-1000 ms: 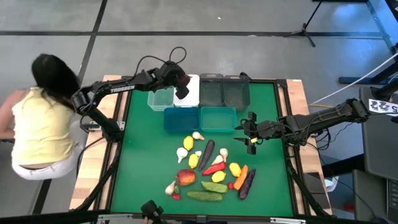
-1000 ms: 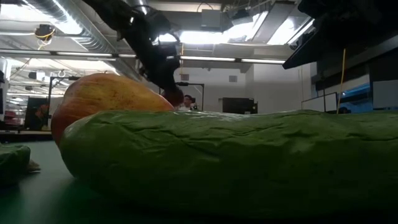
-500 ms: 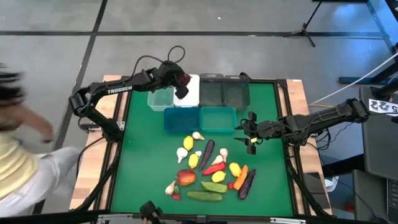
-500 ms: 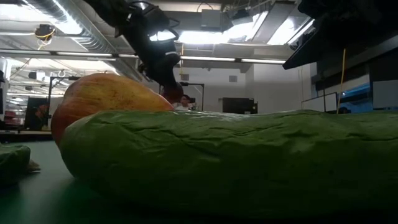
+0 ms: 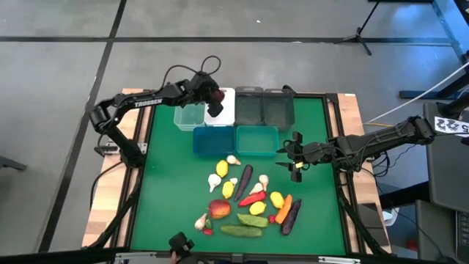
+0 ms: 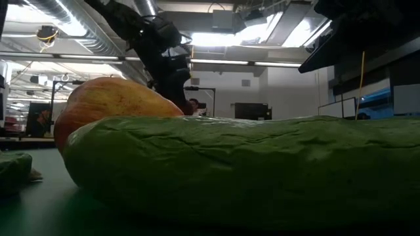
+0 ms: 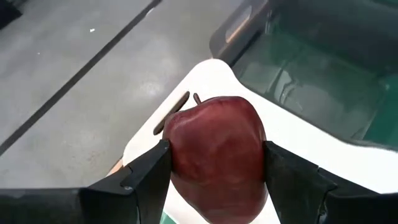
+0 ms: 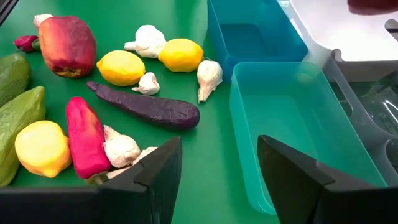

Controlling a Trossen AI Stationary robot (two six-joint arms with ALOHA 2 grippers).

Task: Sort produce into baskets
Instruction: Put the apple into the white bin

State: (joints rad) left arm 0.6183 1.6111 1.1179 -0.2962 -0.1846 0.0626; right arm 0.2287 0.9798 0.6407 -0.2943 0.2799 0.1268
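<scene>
Left wrist view says it all: a dark red apple [image 7: 214, 152] is clamped between the left gripper [image 7: 214, 180] fingers, one pressed on each side, hanging right over the white bin [image 7: 298, 140], with a smoky grey bin [image 7: 323, 74] just past it. From the high view the left gripper [image 5: 213, 98] sits over the white bin [image 5: 223, 117] at the far end of the green mat [image 5: 168, 191], the clear bin [image 5: 188, 117] right beside it and two smoky grey bins [image 5: 264, 110] on the other side. Closer in from the gripper are the blue bin [image 5: 213, 140] and the teal bin [image 5: 257, 139], both bare inside from what I can see. The right gripper [image 5: 295, 156] hovers over the mat beside the teal bin, jaws spread apart with nothing between them. Below and to its side lies the produce pile [image 5: 249, 199]: lemons, garlic, a purple eggplant [image 8: 146, 106], a peach [image 8: 67, 37], red pepper, cucumbers. Low view is mostly one big cucumber [image 6: 249, 174] up close.
</scene>
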